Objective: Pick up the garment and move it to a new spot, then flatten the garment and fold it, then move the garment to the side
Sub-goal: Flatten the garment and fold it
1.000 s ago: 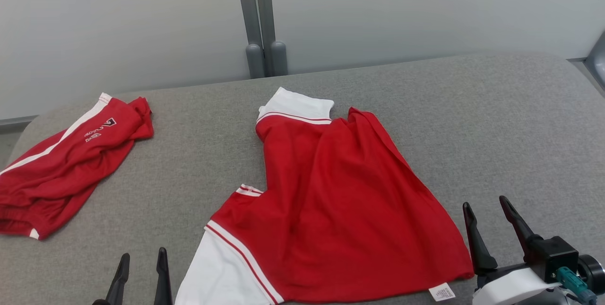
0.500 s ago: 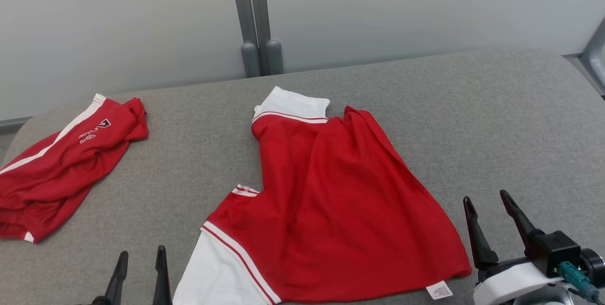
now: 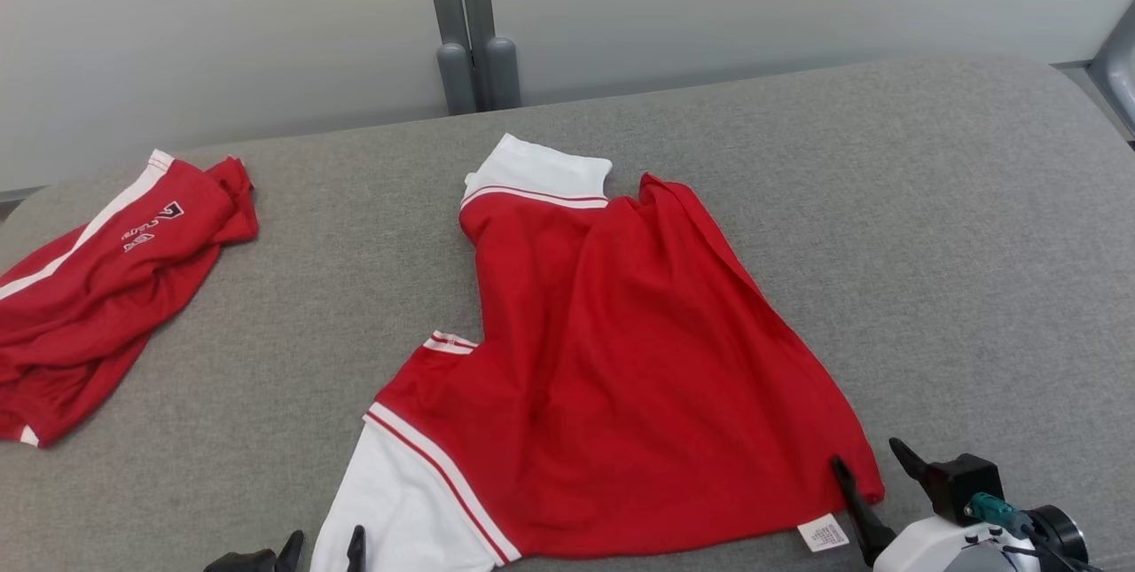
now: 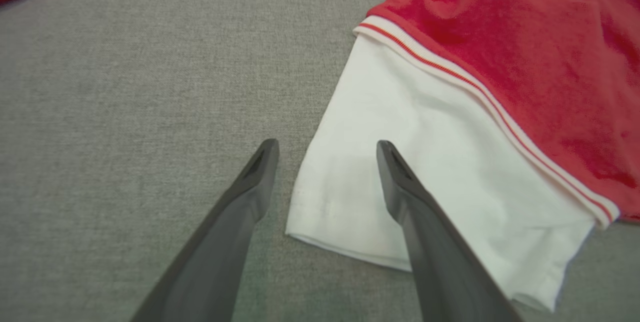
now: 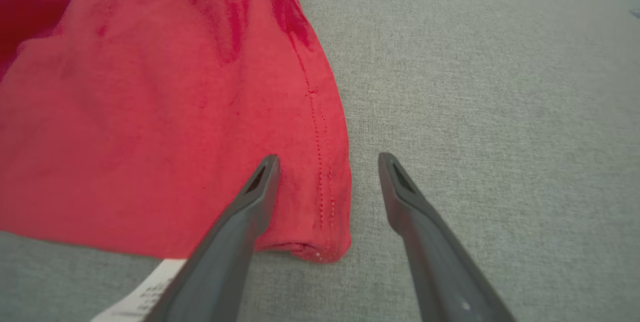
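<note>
Head view: red shirt with white sleeves [image 3: 621, 359] lies spread on the grey fabric surface [image 3: 931, 226], a crumpled red striped garment [image 3: 97, 288] well apart at left. Left gripper [image 4: 325, 150], fingers apart, straddles the sleeve edge; right gripper [image 5: 327, 162], fingers apart, straddles the hem corner.

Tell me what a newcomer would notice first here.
The red-and-white shirt lies spread in the middle of the grey table. Both grippers hang open at its near edge: the left gripper over a white sleeve edge, the right gripper over the red hem corner. A second red garment lies crumpled at the far left.
</note>
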{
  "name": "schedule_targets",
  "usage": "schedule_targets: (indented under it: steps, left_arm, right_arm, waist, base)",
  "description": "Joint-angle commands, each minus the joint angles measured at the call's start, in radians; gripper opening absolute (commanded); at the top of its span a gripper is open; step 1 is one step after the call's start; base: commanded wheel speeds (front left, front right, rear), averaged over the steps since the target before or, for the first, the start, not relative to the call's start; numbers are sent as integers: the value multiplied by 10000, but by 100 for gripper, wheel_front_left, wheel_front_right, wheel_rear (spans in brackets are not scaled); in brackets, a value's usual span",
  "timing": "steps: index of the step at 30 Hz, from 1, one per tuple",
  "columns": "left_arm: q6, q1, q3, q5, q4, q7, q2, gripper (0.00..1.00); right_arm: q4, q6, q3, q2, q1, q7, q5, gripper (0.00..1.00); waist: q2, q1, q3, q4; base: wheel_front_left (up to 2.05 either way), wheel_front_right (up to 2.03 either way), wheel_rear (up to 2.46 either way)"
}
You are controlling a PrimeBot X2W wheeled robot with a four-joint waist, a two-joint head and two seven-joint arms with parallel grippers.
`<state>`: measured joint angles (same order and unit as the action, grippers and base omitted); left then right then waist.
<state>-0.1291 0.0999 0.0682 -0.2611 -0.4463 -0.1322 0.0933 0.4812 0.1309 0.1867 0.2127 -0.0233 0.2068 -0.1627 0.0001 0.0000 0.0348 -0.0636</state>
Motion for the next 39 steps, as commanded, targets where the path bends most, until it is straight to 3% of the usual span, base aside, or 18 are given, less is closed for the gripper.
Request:
schedule_targets:
  steps: [1,13,14,15,16,17,19,22,26,33,39]
  left_arm:
    - [-23,-204,47,-87,-137,104,85,100]
    - [5,-619,475,-364,-1439,1393,57,100]
    - [-2,-567,587,-454,-1526,1629,17,65]
    - [-10,-487,732,-586,-1582,1942,0,27]
    - [-30,-405,932,-728,-1547,2198,-15,0]
    - [-44,-253,1246,-1058,-1406,2470,-74,0]
    - [-68,84,1733,-1640,-755,2836,35,0]
    - [-58,404,2175,-2564,848,3188,643,0]
    - [-23,662,1984,-3864,3966,3628,1380,0]
    - [460,932,1209,-5144,9162,4834,1860,0]
    - [1110,-650,611,-5617,11785,5776,2038,0]
  right_arm:
    - [166,-3,68,70,-166,-118,-120,100]
    - [693,0,1753,410,-693,-1186,-1344,100]
    - [674,1,1889,459,-724,-1275,-1471,100]
    - [607,3,2040,521,-762,-1363,-1672,66]
    - [533,3,2137,544,-794,-1409,-1898,22]
    - [409,3,2200,582,-823,-1493,-2216,0]
    - [59,1,2190,716,-878,-1627,-2909,0]
    - [-833,-2,1994,1050,-809,-1815,-4112,0]
    - [-2688,0,1527,1623,-398,-2226,-5841,0]
    - [-6602,0,-443,2753,410,-3046,-8027,0]
    - [-9208,0,-2664,3036,191,-3987,-8760,0]
  waist:
    - [-1,0,127,-55]
    - [-1,0,635,-158]
    - [-1,0,663,-172]
    - [-1,0,699,-191]
    - [-1,0,731,-214]
    - [-1,0,747,-238]
    - [-1,0,763,-301]
    - [-1,0,760,-342]
    - [-1,0,669,-349]
    - [-1,0,742,-545]
    - [-1,0,1136,-719]
  base:
    - [0,0,0]
    - [0,0,0]
    - [0,0,0]
    - [0,0,0]
    - [0,0,0]
    - [0,0,0]
    - [0,0,0]
    - [0,0,0]
    - [0,0,0]
    - [0,0,0]
    - [0,0,0]
